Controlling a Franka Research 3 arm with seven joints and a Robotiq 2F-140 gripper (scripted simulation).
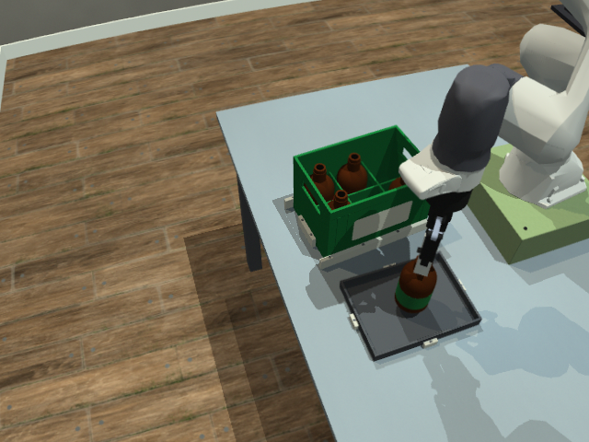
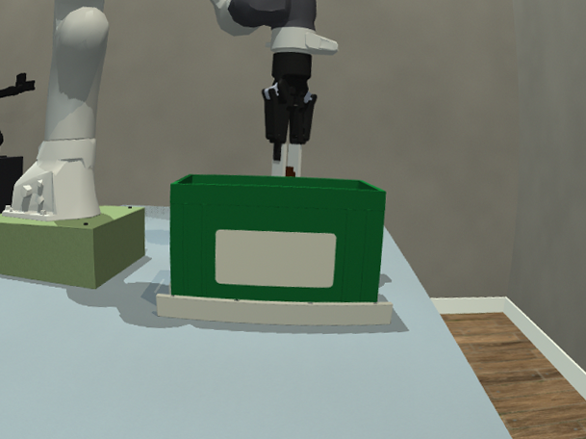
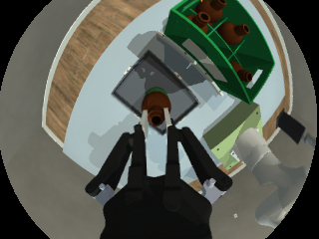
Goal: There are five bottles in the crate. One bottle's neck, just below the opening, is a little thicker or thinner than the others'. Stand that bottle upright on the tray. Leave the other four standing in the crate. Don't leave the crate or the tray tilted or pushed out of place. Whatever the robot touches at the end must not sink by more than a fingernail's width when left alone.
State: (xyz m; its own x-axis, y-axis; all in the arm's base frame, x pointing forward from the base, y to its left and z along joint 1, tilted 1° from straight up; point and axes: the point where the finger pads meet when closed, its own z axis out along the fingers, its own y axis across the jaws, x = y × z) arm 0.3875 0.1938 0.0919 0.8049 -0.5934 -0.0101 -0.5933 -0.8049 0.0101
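The gripper is pinched tight on the neck of the brown bottle over the tray, so keep it straight, go down slow, and only let go once its bottom sits flat

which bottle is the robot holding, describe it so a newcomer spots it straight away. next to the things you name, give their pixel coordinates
Beside the green crate (image 1: pixel 375 226) (image 2: pixel 276 215) (image 3: pixel 261 82) lies a dark tray (image 1: pixel 428 333) (image 3: pixel 131 73). Over it is a brown bottle (image 1: pixel 414 285) (image 3: pixel 156 102), its neck in the gripper (image 1: pixel 422 267) (image 2: pixel 286 168) (image 3: pixel 156 115). Unlike the four bottles in the crate, it is outside, with its green band showing.
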